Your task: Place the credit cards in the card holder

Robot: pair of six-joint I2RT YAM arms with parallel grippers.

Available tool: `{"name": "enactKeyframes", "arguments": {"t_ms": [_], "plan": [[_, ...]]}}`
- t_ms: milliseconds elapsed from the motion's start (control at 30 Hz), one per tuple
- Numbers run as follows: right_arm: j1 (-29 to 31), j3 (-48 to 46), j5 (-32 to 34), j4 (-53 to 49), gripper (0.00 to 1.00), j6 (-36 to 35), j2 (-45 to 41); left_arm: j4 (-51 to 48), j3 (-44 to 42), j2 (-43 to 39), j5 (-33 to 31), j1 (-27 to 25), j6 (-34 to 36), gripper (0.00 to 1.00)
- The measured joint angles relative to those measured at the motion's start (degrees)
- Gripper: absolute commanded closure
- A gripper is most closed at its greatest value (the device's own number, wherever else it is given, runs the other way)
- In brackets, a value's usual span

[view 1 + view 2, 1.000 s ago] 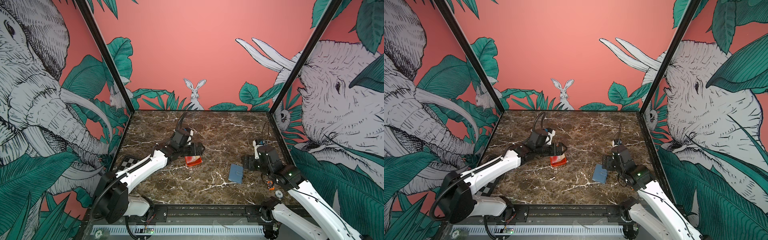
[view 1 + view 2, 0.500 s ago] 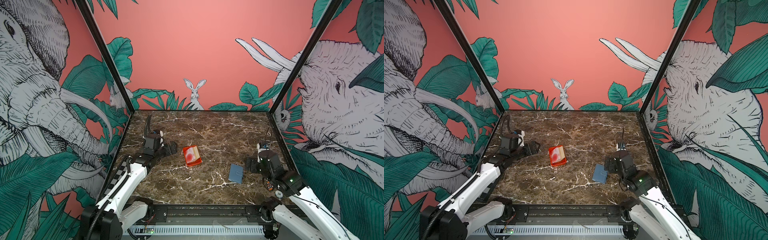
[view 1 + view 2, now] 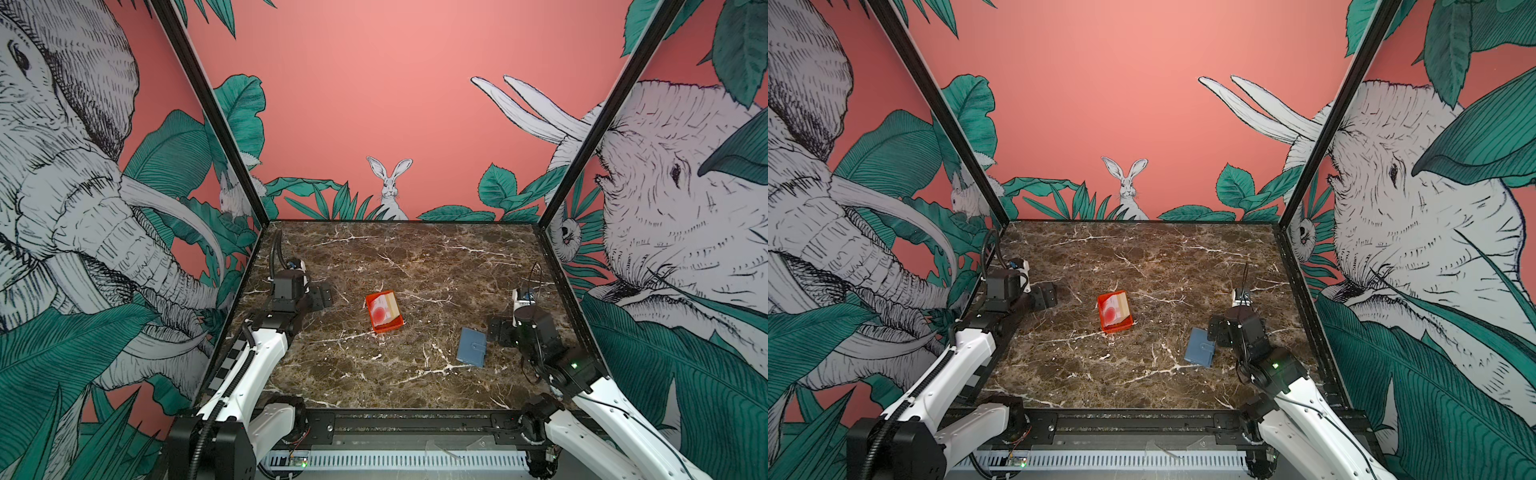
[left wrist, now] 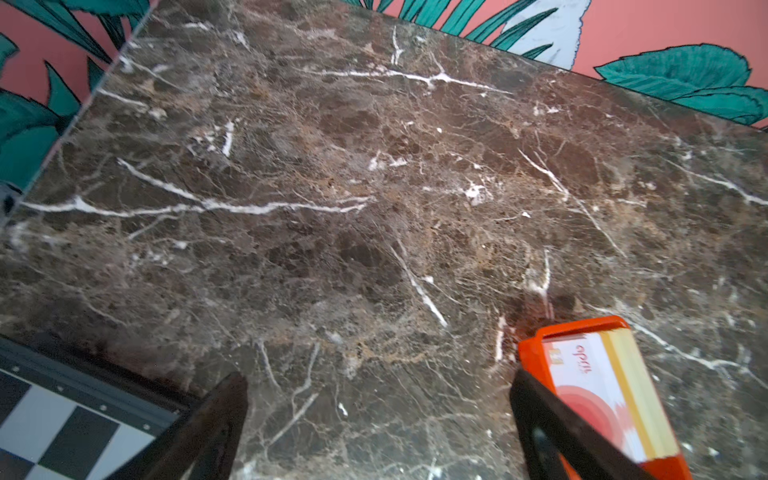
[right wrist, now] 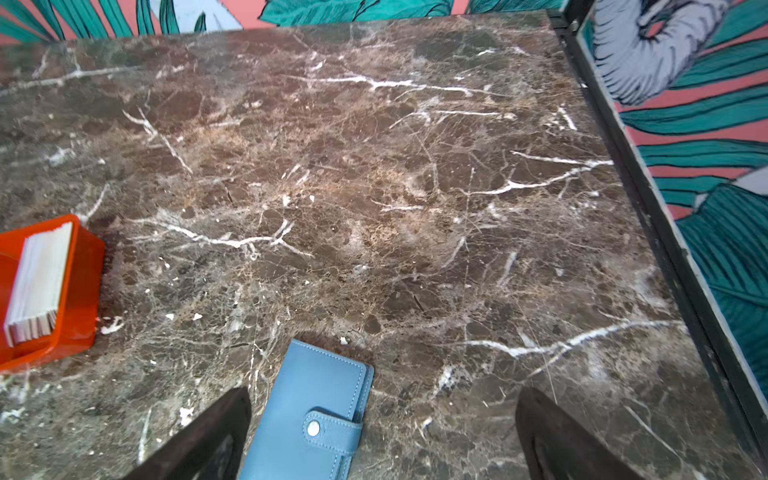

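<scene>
Both arms have just backed off — left fingers (image 4: 216, 415) gape empty, clear of the cream red-circled credit cards (image 3: 381, 312) in their orange plastic tray (image 3: 388, 330); right fingers (image 5: 208, 436) gape empty beside the closed slate-blue card holder (image 3: 471, 347). Nothing loaded.

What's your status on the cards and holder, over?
Left gripper and right gripper both open, empty. Credit cards stacked in orange tray. Card holder closed, snapped, flat by right gripper. Nothing in the way.
</scene>
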Motion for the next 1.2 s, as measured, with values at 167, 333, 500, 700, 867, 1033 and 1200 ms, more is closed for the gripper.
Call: {"name": "enactKeyframes", "arguments": {"t_ms": [167, 333, 500, 700, 867, 1033, 1200], "plan": [[-0.96, -0.11, -1.86, 4.22, 0.02, -2.80, 5.25, 7.87, -6.01, -0.33, -4.33, 0.26, 6.91, 0.01], [-2.03, -0.13, -3.85, 7.39, 0.02, -4.92, 7.76, 16.79, -9.70, 2.95, -6.99, 0.81, 11.37, 0.01], [-5.07, -0.07, -5.73, 10.19, 0.02, -7.32, 9.94, 34.36, -14.40, 10.01, -7.34, 1.11, 14.38, 0.01], [-9.14, -0.07, -6.69, 12.04, 0.02, -9.73, 11.87, 47.82, -17.40, 18.23, -7.50, 1.62, 16.92, 0.01], [-12.72, -0.07, -7.04, 14.47, 0.02, -11.39, 13.53, 57.88, -17.66, 22.23, -4.15, 4.85, 17.51, 0.01], [-16.02, -0.09, -7.06, 19.02, 0.02, -13.62, 16.59, 65.26, -19.34, 27.34, -0.24, 8.90, 16.72, 0.01], [-19.45, -0.52, -7.02, 25.14, 0.02, -15.63, 20.11, 66.36, -17.68, 30.91, 5.16, 8.57, 17.90, 0.01]]}}
